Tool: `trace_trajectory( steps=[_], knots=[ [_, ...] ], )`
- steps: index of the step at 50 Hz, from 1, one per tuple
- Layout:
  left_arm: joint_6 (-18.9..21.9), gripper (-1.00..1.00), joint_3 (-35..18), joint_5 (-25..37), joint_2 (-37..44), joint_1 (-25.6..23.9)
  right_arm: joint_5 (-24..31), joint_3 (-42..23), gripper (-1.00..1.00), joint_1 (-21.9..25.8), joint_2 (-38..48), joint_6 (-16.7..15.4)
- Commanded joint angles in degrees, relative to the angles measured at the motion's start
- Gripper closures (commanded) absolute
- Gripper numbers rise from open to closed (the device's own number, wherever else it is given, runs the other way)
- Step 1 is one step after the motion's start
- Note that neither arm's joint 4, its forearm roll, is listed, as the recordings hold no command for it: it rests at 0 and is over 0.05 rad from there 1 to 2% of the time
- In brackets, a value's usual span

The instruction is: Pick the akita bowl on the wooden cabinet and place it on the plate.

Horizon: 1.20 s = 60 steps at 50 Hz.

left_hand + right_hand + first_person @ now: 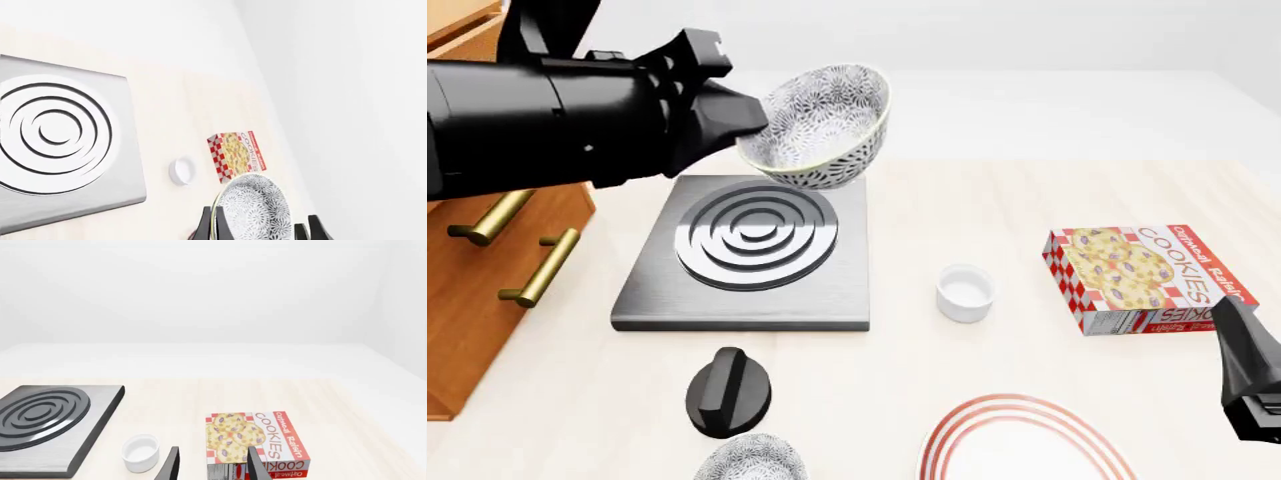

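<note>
Now the left claw [751, 128] pinches the akita bowl [825, 125] by its rim, aloft and tilted over the stove slab [747, 255]. I should carry it high past the small white cup [966, 292], level it, then lower onto the plate [1028, 440]. Right claw [212, 465] idle, parted.

Left edge: your wooden cabinet [481, 250] stands at the worktop's [1028, 200] left side.
Stove slab [751, 255]: just right of the cabinet, on the worktop.
Akita bowl [823, 125]: held tilted in your left tool [754, 125], in the air over the slab's far edge.
Small cup [966, 292]: between slab and cookie box [1134, 277].
Knob [729, 392]: in front of the slab.
Second bowl [749, 461]: just in front of the knob.
Plate [1028, 445]: near edge, right of the second bowl, in front of the cup.
Right tool [1254, 375]: near the box's near right corner.
</note>
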Motion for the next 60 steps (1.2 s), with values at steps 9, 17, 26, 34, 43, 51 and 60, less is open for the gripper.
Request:
trace_trajectory(
  steps=[9,17,26,34,43,51,60],
  knots=[
    [0.37,1.00,2.66,-1.51,1.05,-2.25,0.00,0.00,-1.00,0.00,0.00,0.00],
    [0.10,1.00,4.22,-2.30,1.40,-3.45,0.00,0.00,-1.00,0.00,0.00,0.00],
    [-0.24,1.00,4.57,-2.90,2.31,-4.16,0.00,0.00,-1.00,0.00,0.00,0.00],
    [-0.93,1.00,5.88,-4.38,3.49,-4.99,0.00,0.00,-1.00,0.00,0.00,0.00],
    [-1.73,1.00,6.28,-5.68,4.97,-6.41,0.00,0.00,-1.00,0.00,0.00,0.00],
    [-2.22,1.00,6.57,-6.82,6.42,-7.72,0.00,0.00,-1.00,0.00,0.00,0.00],
    [-2.48,1.00,6.74,-7.58,7.68,-8.80,0.00,0.00,-1.00,0.00,0.00,0.00]
  ],
)
